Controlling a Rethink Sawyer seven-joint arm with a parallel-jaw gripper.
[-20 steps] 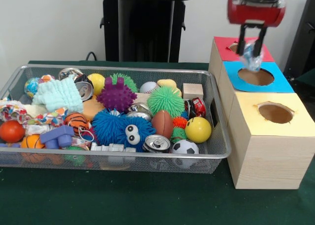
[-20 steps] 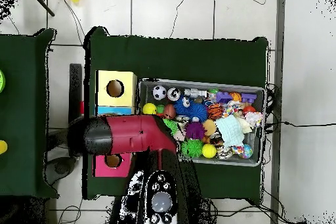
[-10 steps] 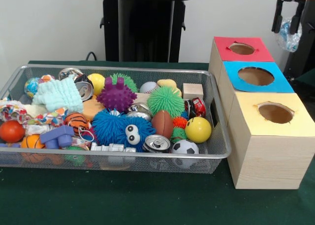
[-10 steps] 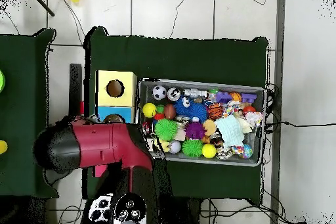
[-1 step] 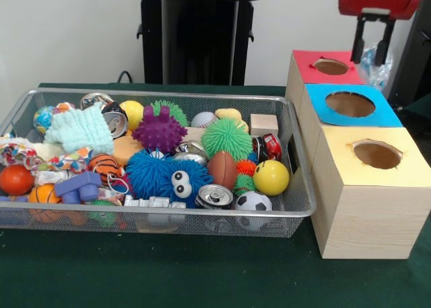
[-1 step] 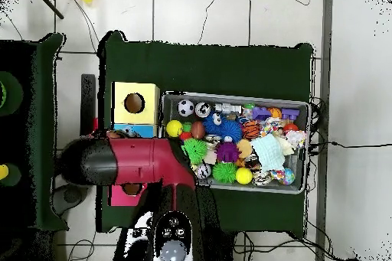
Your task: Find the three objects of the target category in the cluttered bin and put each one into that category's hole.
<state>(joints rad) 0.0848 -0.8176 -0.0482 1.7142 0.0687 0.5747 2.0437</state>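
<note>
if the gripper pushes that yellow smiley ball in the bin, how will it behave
The yellow ball is round and smooth, so it would probably roll rather than slide. It sits wedged between the soccer ball and the bin's mesh wall, so it likely shifts only a little or nudges its neighbours. It looks like a light toy, probably squashy, though that is a guess.

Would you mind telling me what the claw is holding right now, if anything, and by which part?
The claw holds a crumpled clear plastic item by its upper end; the rest hangs below the fingertips, beside the red-topped box.
</note>
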